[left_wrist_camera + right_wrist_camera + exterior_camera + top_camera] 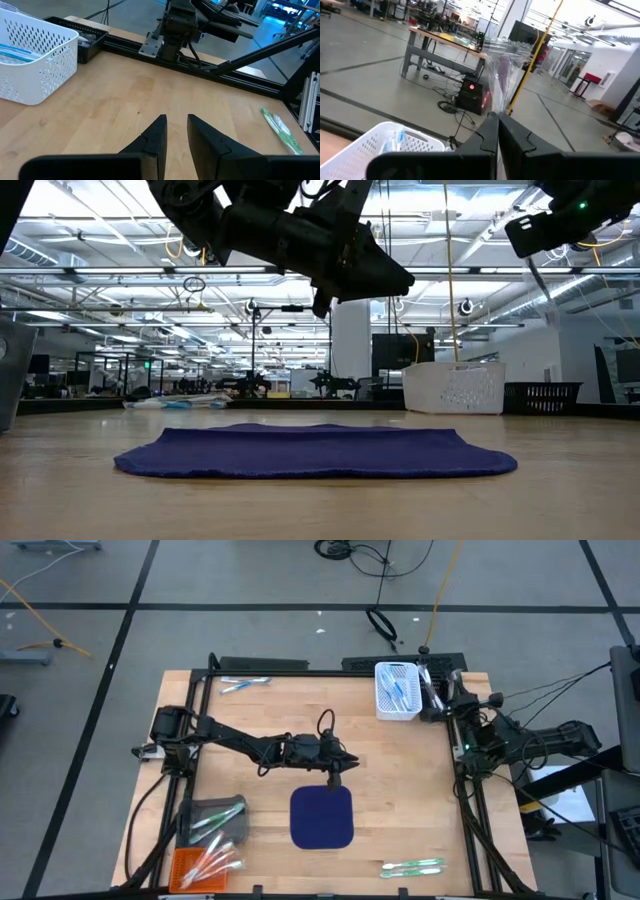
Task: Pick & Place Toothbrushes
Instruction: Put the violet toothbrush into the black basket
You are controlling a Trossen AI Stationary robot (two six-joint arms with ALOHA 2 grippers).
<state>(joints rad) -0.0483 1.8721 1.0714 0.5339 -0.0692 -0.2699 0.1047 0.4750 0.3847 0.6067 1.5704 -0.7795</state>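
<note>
Toothbrushes: thin plastic sticks, in lots placed relative to the navy mat (322, 817).
- Blue-and-white lot (397, 690) lying in a white perforated plastic basket (382, 706), at the desk's far right corner beyond the mat.
- Blue-and-white pair (244, 684) loose on the desk's far edge, left of the basket.
- Green pair (413, 866) loose on the wood, near edge, right of the mat; wrapped, glossy.
- Green-and-white lot (213, 823) in a grey bin (232, 806), left of the mat.
- Orange-pink lot (214, 862) in an orange tray (180, 862), just nearer than the grey bin.

Navy mat: soft cloth, rounded rectangle, flat, nothing on it.

Desk (270, 720): pale wood, black metal frame.

Left gripper (335, 780): raised just above the mat's far edge; dark wedge-shaped fingers (155, 137) slightly parted, grasping nothing.

Right gripper (498, 125): parked at the desk's right edge beside the basket; fingers clenched, grasping a clear plastic-wrapped item.
</note>
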